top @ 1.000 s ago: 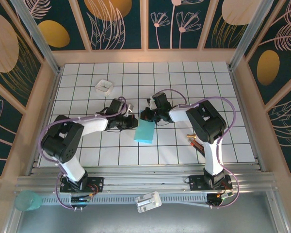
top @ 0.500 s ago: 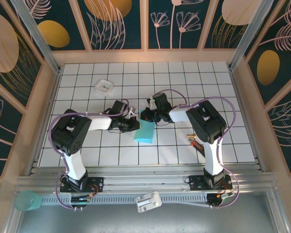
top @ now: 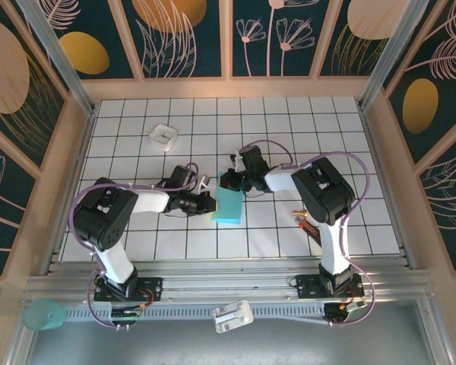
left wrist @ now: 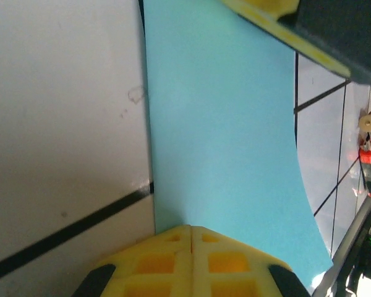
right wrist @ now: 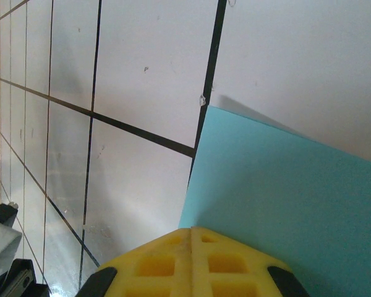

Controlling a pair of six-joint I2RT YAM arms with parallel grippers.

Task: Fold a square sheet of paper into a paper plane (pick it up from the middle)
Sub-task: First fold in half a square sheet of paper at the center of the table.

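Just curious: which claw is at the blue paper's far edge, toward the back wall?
The right gripper; the left gripper sits at the square sheet of paper's left edge instead.

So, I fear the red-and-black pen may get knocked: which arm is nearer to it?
Right. The right arm stands close beside the red-and-black pen. The left arm lies on the other side of the blue paper, with the left tool at the sheet's left edge.
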